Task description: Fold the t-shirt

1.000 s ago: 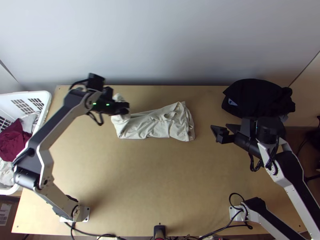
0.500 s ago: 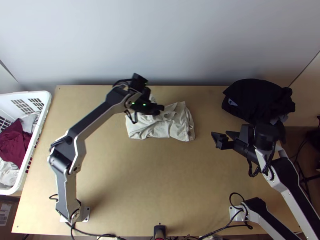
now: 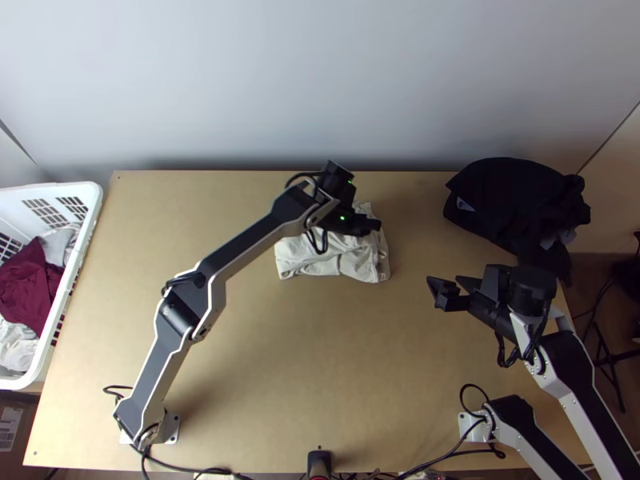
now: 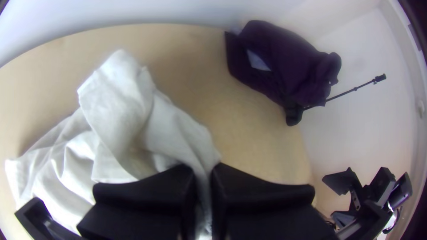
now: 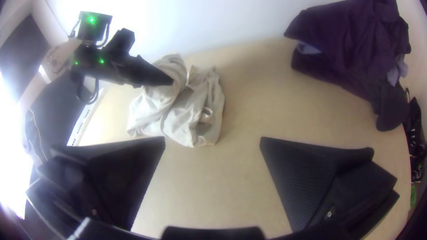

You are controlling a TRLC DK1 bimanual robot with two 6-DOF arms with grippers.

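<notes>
Top view: my left gripper (image 3: pixel 373 225) pinches the bunched cream T-shirt (image 3: pixel 332 262) towards the table's (image 3: pixel 288 360) twelve o'clock; my right gripper (image 3: pixel 444 282), spread, lies apart from it, between three and four o'clock.

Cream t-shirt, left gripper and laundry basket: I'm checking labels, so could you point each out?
Cream t-shirt (image 3: pixel 342 264): top view, on its bunched near part.
Left gripper (image 4: pixel 203 171): left wrist view, between the fingertips, at the pinched cloth.
Laundry basket (image 3: pixel 60 190): top view, on its far rim.
</notes>
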